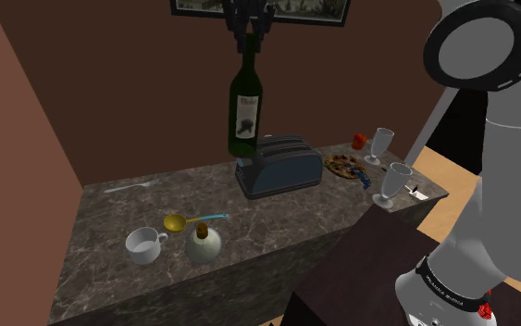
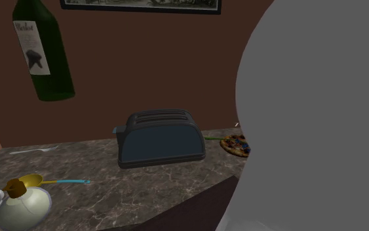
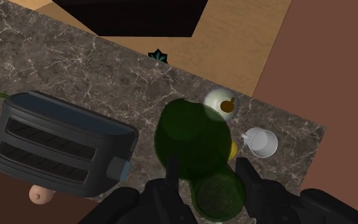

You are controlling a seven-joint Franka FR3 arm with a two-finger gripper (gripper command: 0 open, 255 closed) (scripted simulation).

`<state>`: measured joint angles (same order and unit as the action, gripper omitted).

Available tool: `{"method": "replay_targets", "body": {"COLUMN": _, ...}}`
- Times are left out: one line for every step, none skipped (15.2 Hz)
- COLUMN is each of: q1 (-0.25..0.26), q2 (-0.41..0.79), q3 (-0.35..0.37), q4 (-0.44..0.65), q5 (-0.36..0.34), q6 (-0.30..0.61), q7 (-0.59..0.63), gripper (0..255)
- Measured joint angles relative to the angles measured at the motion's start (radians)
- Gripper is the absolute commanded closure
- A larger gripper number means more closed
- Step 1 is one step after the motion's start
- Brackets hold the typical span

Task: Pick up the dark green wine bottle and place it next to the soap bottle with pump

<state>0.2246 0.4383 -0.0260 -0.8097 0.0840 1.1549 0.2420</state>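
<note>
The dark green wine bottle (image 1: pixel 245 106) hangs upright in the air, well above the dark marble counter (image 1: pixel 101 222) and to the side of the toaster. My gripper (image 1: pixel 247 32) is shut on its neck from above. In the wrist view the fingers (image 3: pixel 171 170) clasp the bottle (image 3: pixel 193 137) on both sides. The bottle (image 2: pixel 43 52) also shows at the second exterior view's upper left. The soap bottle (image 1: pixel 203 243) is round and whitish with a brown pump. It stands near the counter's front edge, beside a white cup (image 1: pixel 143 244). It is visible below the held bottle as well (image 3: pixel 222 104).
A dark grey toaster (image 1: pixel 279 167) stands mid-counter. A gold spoon with a blue handle (image 1: pixel 189 221) lies behind the soap bottle. Two wine glasses (image 1: pixel 379 144) (image 1: pixel 398 181), a plate of food (image 1: pixel 343 167) and a fork (image 1: pixel 133 188) are also on the counter. A brown wall rises behind.
</note>
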Motion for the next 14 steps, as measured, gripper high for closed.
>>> {"method": "replay_targets", "body": {"q1": 0.006, "q2": -0.001, "q3": 0.002, "q4": -0.01, "q5": 0.0, "q6": 0.009, "q7": 0.007, "gripper": 255}}
{"method": "replay_targets", "body": {"q1": 0.008, "q2": -0.016, "q3": 0.002, "q4": -0.048, "q5": -0.001, "q6": 0.031, "q7": 0.007, "gripper": 255}}
{"method": "replay_targets", "body": {"q1": 0.009, "q2": -0.019, "q3": 0.002, "q4": -0.064, "q5": -0.002, "q6": 0.045, "q7": 0.007, "gripper": 255}}
{"method": "replay_targets", "body": {"q1": 0.011, "q2": -0.041, "q3": 0.001, "q4": -0.114, "q5": -0.003, "q6": 0.073, "q7": 0.006, "gripper": 255}}
{"method": "replay_targets", "body": {"q1": 0.012, "q2": -0.055, "q3": 0.001, "q4": -0.152, "q5": -0.004, "q6": 0.097, "q7": 0.005, "gripper": 255}}
{"method": "replay_targets", "body": {"q1": 0.013, "q2": -0.073, "q3": 0.001, "q4": -0.194, "q5": -0.005, "q6": 0.122, "q7": 0.004, "gripper": 255}}
{"method": "replay_targets", "body": {"q1": 0.014, "q2": -0.087, "q3": 0.001, "q4": -0.231, "q5": -0.005, "q6": 0.144, "q7": 0.002, "gripper": 255}}
{"method": "replay_targets", "body": {"q1": 0.014, "q2": -0.095, "q3": 0.001, "q4": -0.258, "q5": -0.006, "q6": 0.163, "q7": 0.0, "gripper": 255}}
{"method": "replay_targets", "body": {"q1": 0.015, "q2": -0.102, "q3": 0.001, "q4": -0.282, "q5": -0.006, "q6": 0.181, "q7": 0.0, "gripper": 255}}
{"method": "replay_targets", "body": {"q1": 0.016, "q2": -0.109, "q3": 0.001, "q4": -0.306, "q5": -0.007, "q6": 0.198, "q7": 0.0, "gripper": 255}}
{"method": "replay_targets", "body": {"q1": 0.016, "q2": -0.116, "q3": 0.0, "q4": -0.332, "q5": -0.007, "q6": 0.216, "q7": -0.002, "gripper": 255}}
{"method": "replay_targets", "body": {"q1": 0.017, "q2": -0.126, "q3": 0.0, "q4": -0.36, "q5": -0.008, "q6": 0.235, "q7": -0.003, "gripper": 255}}
{"method": "replay_targets", "body": {"q1": 0.017, "q2": -0.131, "q3": 0.0, "q4": -0.381, "q5": -0.008, "q6": 0.25, "q7": -0.004, "gripper": 255}}
{"method": "replay_targets", "body": {"q1": 0.017, "q2": -0.135, "q3": 0.0, "q4": -0.399, "q5": -0.008, "q6": 0.264, "q7": -0.006, "gripper": 255}}
